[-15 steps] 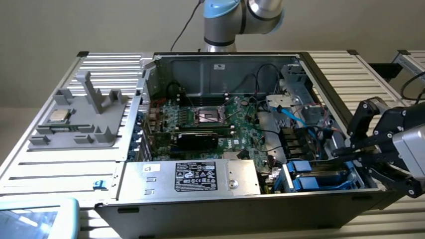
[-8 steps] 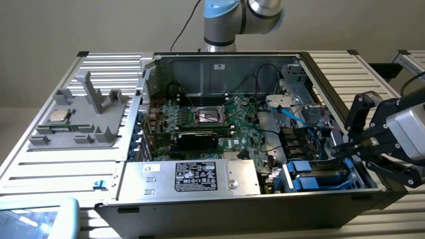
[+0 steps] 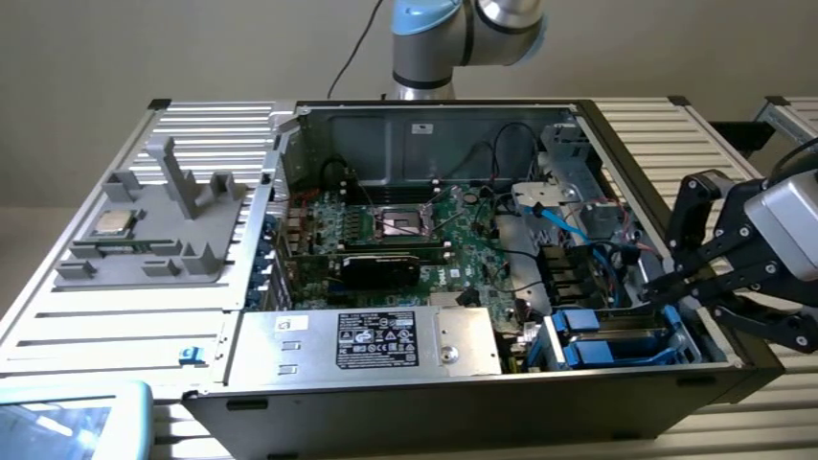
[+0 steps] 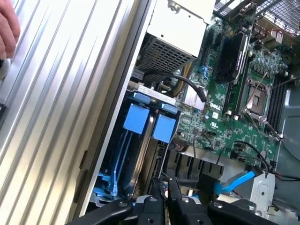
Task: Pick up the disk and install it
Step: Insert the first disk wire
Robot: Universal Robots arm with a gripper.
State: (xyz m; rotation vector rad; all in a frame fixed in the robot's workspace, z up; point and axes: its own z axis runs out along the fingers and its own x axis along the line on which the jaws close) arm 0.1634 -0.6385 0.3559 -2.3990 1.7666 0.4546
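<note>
Disk point(image 3: 599, 337) point(image 4: 137, 118) stands on edge in its blue carrier inside the computer case's point(image 3: 383, 407) drive bay. My gripper point(image 3: 661, 287) point(image 4: 165, 193) hovers close by, fingers pinched nearly together, likely holding something thin.

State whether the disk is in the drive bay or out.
In: the disk stands slotted inside the computer case, blue tabs showing.

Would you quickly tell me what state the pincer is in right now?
Pincer: nearly closed, with something thin likely in its grip.
</note>
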